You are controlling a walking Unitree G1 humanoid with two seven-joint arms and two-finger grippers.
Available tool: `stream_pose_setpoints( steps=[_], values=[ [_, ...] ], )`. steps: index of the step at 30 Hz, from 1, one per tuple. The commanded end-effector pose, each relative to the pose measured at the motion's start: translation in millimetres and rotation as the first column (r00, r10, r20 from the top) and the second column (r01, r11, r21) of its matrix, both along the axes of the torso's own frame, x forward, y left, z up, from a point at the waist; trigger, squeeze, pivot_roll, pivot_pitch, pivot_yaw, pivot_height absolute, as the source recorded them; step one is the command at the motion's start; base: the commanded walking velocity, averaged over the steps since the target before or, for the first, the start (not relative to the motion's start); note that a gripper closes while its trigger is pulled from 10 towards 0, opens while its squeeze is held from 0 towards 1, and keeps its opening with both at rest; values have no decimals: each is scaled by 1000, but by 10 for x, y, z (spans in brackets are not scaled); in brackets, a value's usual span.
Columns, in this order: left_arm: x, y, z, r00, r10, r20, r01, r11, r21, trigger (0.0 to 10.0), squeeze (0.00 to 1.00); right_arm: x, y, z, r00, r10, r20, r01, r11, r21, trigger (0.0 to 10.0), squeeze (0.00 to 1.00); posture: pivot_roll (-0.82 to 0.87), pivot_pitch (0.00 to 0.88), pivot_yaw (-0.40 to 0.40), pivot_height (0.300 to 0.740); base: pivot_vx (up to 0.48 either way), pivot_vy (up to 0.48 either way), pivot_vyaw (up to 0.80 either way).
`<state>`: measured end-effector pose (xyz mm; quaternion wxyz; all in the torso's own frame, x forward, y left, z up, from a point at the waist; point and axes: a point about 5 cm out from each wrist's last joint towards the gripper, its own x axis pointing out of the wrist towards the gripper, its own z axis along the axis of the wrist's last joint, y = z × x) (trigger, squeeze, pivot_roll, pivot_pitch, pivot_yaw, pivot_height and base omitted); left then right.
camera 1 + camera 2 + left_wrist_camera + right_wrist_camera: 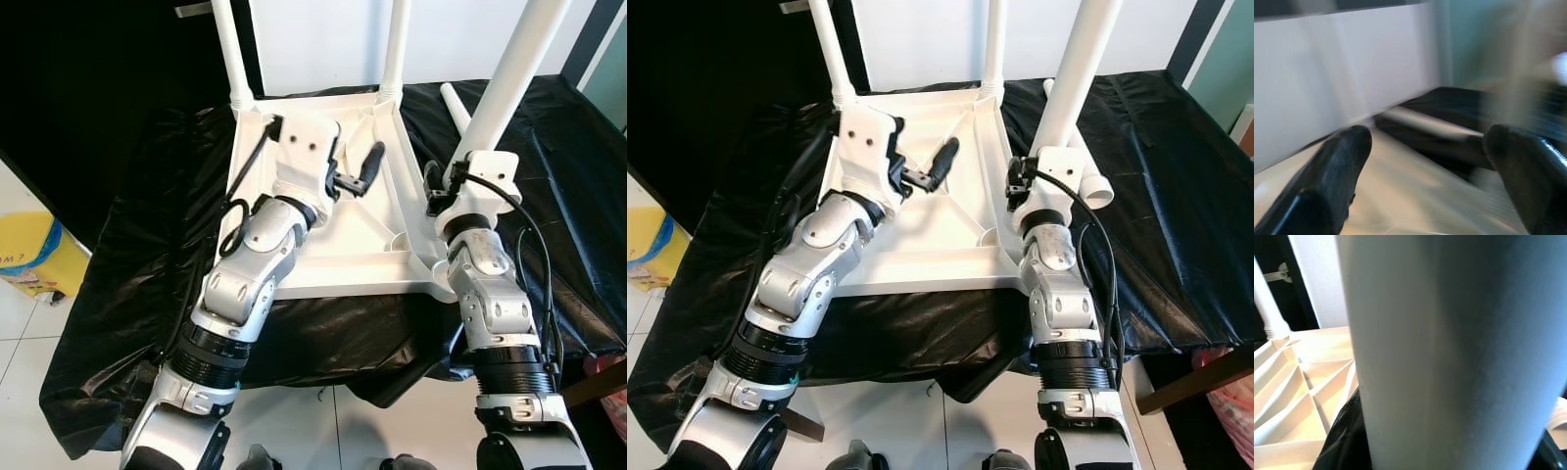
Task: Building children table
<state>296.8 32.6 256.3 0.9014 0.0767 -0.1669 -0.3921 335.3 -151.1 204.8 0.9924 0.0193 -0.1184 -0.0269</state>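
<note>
Two legs already stand on the upturned white table (323,245), which rests on black sheeting (147,294); our left gripper (355,178) hovers above its underside, fingers apart, while our right gripper (443,188) clenches a third leg (514,73) upright at the near corner

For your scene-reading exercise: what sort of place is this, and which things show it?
Probably an indoor room used as an assembly spot: white tiled floor, a black sheet spread as a work surface, and an upturned white table with legs.
</note>
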Motion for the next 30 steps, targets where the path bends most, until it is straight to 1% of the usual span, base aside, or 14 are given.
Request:
stream_pose_setpoints(
  steps=[1, 2, 5, 6, 7, 8, 9, 10, 11, 12, 25, 30],
  values=[
    [-55, -55, -21, 999, -51, 17, 51, 998, 28, 10000, 0, -13, -7, 22, 1000, 3, 5, -3, 1000, -3, 10000, 0, -51, 79, 26, 740, 0, 0, 0],
    [-88, -66, -67, 997, -72, 28, 71, 996, 58, 10000, 0, -21, -14, 20, 1000, 3, 4, -2, 1000, -6, 10000, 0, -51, 82, 27, 740, 0, 0, 0],
    [-113, -71, -107, 995, -89, 34, 86, 993, 81, 10000, 0, -31, -21, 18, 1000, 2, 4, -2, 1000, -9, 10000, 0, -52, 84, 29, 740, 0, 0, 0],
    [-140, -78, -152, 992, -122, 24, 118, 987, 108, 10000, 0, -41, -27, 15, 1000, 1, 3, -1, 1000, -11, 10000, 0, -52, 87, 31, 740, 0, 0, 0],
    [-140, -78, -152, 992, -122, 24, 118, 987, 108, 10000, 0, -41, -27, 15, 1000, 1, 3, -1, 1000, -11, 10000, 0, -52, 87, 31, 740, 0, 0, 0],
    [-170, -84, -191, 988, -157, 12, 154, 979, 131, 10000, 0, -51, -35, 12, 1000, -1, 2, 1, 1000, -13, 10000, 0, -52, 88, 31, 740, 0, 0, 0],
    [-170, -84, -191, 988, -157, 12, 154, 979, 131, 10000, 0, -51, -35, 12, 1000, -1, 2, 1, 1000, -13, 10000, 0, -52, 88, 31, 740, 0, 0, 0],
    [-198, -87, -220, 982, -187, -2, 186, 972, 146, 10000, 0, -60, -40, 9, 1000, -3, 1, 3, 1000, -14, 10000, 0, -54, 90, 34, 740, 0, 0, 0],
    [-198, -87, -220, 982, -187, -2, 186, 972, 146, 10000, 0, -60, -40, 9, 1000, -3, 1, 3, 1000, -14, 10000, 0, -54, 90, 34, 740, 0, 0, 0],
    [-240, -88, -246, 975, -220, -9, 219, 963, 157, 10000, 0, -79, -46, 7, 1000, -7, 1, 7, 1000, -15, 10000, 0, -56, 92, 38, 740, 0, 0, 0],
    [-277, -73, -267, 963, -269, -11, 267, 948, 172, 10000, 0, -98, -64, 15, 1000, -13, 0, 13, 1000, -17, 10000, 0, -64, 96, 35, 740, 0, 0, 0],
    [-320, -60, -325, 953, -301, -43, 304, 934, 185, 10000, 0, -103, -68, 18, 1000, -13, 0, 13, 1000, -20, 10000, 0, -69, 96, 37, 740, 0, 0, 0]
  ],
)
